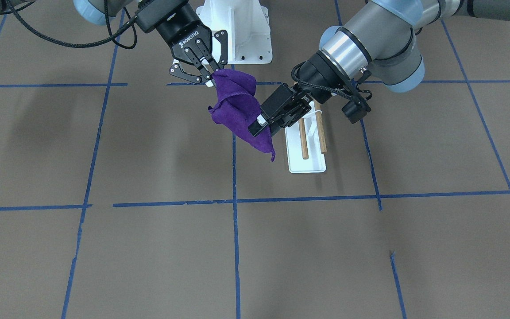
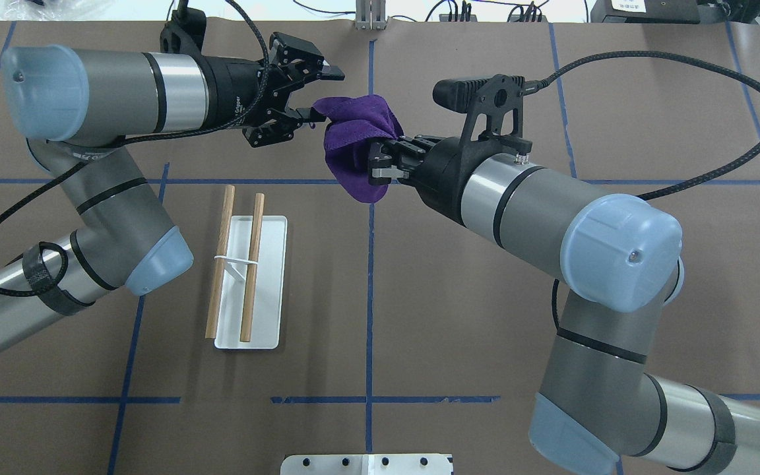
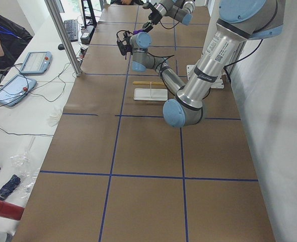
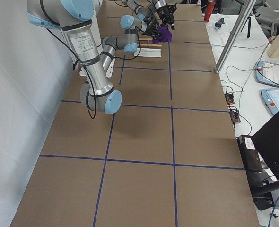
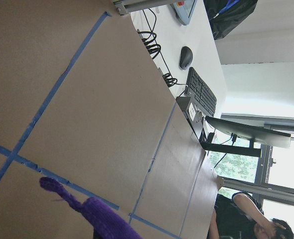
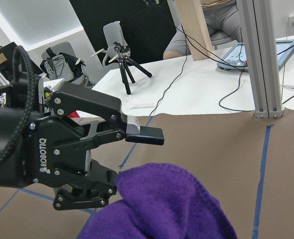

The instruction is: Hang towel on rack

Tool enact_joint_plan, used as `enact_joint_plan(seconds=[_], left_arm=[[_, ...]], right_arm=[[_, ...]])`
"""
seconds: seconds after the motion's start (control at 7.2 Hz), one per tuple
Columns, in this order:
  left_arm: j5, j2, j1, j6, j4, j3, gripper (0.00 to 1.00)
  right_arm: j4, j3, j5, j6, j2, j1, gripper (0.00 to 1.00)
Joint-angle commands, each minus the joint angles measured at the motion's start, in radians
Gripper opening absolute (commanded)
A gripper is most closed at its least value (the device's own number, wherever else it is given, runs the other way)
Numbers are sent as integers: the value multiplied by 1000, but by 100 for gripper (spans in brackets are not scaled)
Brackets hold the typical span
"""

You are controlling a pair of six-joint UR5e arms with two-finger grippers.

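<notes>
The purple towel [image 2: 357,132] hangs bunched in the air, above the table and beyond the rack. My right gripper [image 2: 380,165] is shut on the towel; the front-facing view shows it pinching the towel's [image 1: 237,110] top edge [image 1: 210,79]. My left gripper [image 2: 320,95] is open, level with the towel and right beside its left edge, with the towel's corner near its lower finger. The right wrist view shows those open fingers [image 6: 144,134] just behind the towel [image 6: 167,204]. The rack [image 2: 248,277], with a white base and two wooden rods, stands bare on the table beneath my left arm.
The white robot pedestal [image 1: 237,31] stands at the table's near edge, centre. Blue tape lines cross the brown table. Cables and operator gear [image 2: 459,10] lie past the far edge. My left forearm [image 2: 109,218] passes close to the rack's left side.
</notes>
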Motion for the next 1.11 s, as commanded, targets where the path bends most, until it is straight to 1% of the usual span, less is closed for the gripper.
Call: enact_joint_plan(seconds=[0.0,0.14,0.56,0.69,0.83,0.97], left_arm=[[0,-1,0,-7,4,1,6],[0,1,-2,-6,6,1,0],[-1,-1,-11,1,4,1,0],[-1,-1,-11,2,4,1,0],[-1,-1,-12,2,4,1,0],[-3,-1,-12,2,4,1,0]], right_arm=[[0,0,0,0,1,-2,0],[0,0,0,0,1,-2,0],[0,2,0,0,-1,0,0],[2,9,1,10,-1,0,48],[0,20,0,14,-3,-3,99],[0,25,0,12,-3,-5,100]])
